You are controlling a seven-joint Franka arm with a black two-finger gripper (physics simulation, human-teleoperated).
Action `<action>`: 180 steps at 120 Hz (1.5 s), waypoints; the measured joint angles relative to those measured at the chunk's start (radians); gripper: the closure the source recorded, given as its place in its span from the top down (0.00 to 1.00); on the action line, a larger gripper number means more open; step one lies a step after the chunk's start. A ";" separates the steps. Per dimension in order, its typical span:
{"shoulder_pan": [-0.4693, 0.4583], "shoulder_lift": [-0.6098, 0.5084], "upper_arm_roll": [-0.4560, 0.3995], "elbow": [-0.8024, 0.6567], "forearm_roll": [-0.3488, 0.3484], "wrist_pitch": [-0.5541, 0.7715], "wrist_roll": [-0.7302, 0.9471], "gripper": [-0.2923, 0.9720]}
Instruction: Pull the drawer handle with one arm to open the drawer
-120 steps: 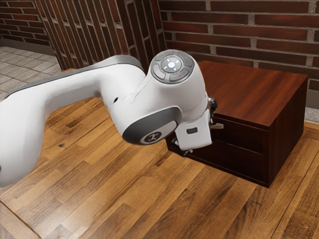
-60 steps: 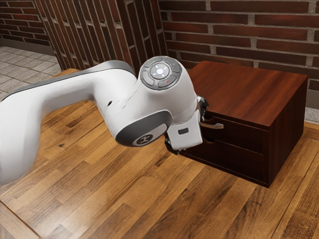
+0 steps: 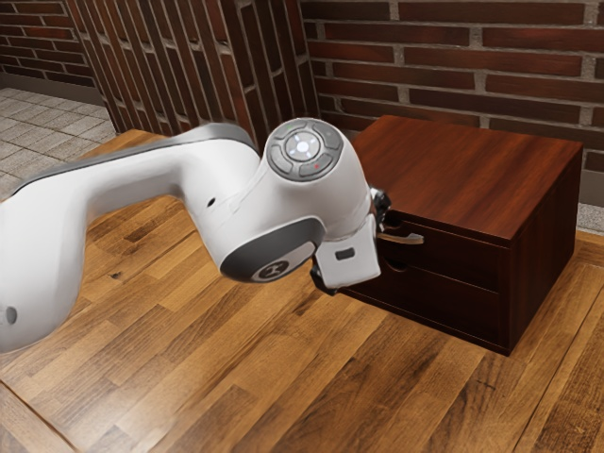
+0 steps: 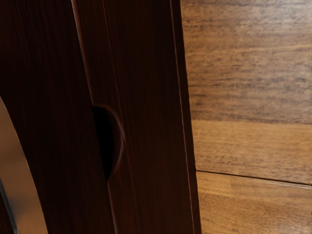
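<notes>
Dark red-brown polished wood makes up the boxy cabinet [image 3: 472, 170] on the pale planks [image 3: 283, 377], and in the exterior view my white arm [image 3: 189, 189] comes in level with the upper drawer [image 3: 453, 253] so that my gripper [image 3: 385, 223] sits right at its curved metal handle [image 3: 408, 238], the one part a pull can act on; my own hand hides the grip, so I cannot tell whether it is clamped on the handle or slack. In the wrist view the handle is a smooth grey arc close by the camera and the glossy drawer front [image 4: 44, 73] runs flat past a dark half-round notch [image 4: 108, 141], which I judge suits a hand held square for a straight pull
</notes>
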 joint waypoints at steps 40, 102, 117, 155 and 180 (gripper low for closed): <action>0.002 -0.060 -0.004 -0.079 0.002 0.002 -0.003 0.77; 0.056 -0.157 -0.063 -0.181 0.000 0.002 -0.002 0.75; 0.061 -0.166 -0.075 -0.195 -0.001 -0.001 -0.002 0.76; 0.051 -0.222 -0.097 -0.248 -0.001 -0.045 0.003 0.76; 0.050 -0.245 -0.098 -0.257 -0.007 -0.079 0.014 0.77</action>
